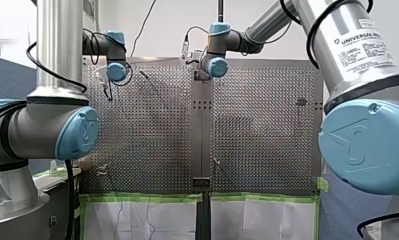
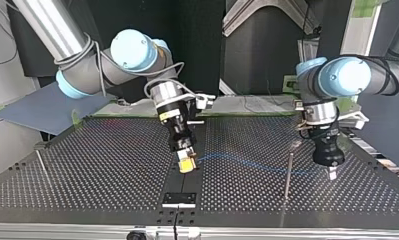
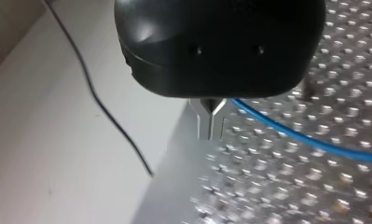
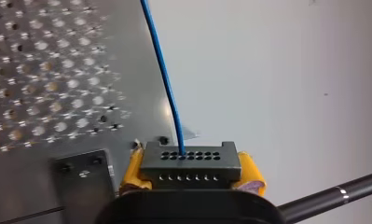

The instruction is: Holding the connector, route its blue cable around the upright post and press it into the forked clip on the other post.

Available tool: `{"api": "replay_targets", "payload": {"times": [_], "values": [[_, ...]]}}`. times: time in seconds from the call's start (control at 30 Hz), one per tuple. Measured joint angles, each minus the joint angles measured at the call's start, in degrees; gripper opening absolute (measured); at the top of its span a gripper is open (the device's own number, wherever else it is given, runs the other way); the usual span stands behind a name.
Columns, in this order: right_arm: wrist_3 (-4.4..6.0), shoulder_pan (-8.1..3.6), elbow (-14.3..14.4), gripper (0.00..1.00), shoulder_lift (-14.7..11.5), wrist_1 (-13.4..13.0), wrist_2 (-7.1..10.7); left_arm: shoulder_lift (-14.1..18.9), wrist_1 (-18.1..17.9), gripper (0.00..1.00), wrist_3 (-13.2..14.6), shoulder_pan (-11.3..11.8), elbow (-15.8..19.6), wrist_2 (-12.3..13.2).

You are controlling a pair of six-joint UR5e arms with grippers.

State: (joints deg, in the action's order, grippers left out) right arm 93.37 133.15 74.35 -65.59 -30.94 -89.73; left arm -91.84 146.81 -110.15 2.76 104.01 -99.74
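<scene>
Closest to me, green tape (image 1: 147, 197) lines the near edge of the table (image 1: 152, 135). Most other things sit out by the far edge. At the middle of that edge, my right hand (image 2: 186, 165) hangs tilted high above the table. Its yellow pads (image 4: 251, 173) are clamped on both sides of the dark connector (image 4: 189, 161), whose rows of small holes face toward my wrist camera. The blue cable (image 4: 167, 79) comes out of one of those holes. In the top view it runs over the table toward the far left corner and crosses the upright post (image 2: 288, 172). I cannot tell which side of the post it passes. Just past the post, my black left hand (image 2: 332, 174) hovers close over the table with its metal fingers (image 3: 204, 123) pressed together. The cable emerges right beside the base of those fingers, and I cannot tell whether they pinch it. A second, thinner post (image 2: 41, 162) stands well apart near the far right corner.
</scene>
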Motion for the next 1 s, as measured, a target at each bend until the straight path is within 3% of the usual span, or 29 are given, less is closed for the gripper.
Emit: {"api": "replay_targets", "payload": {"times": [0.23,0.7,1.0], "values": [[-0.70,-0.56,0.0,0.00,2.2,-0.2,-0.03,-2.7,0.4,0.00,0.0,0.4,-1.5,1.2],[-1.11,-2.52,0.0,0.00,5.7,-1.7,-0.01,-3.7,1.4,0.00,0.1,1.0,-2.8,2.7],[-1.16,-4.00,0.0,0.00,6.4,-2.8,-0.02,-7.8,3.8,0.00,0.8,1.2,-5.4,5.0]]}}
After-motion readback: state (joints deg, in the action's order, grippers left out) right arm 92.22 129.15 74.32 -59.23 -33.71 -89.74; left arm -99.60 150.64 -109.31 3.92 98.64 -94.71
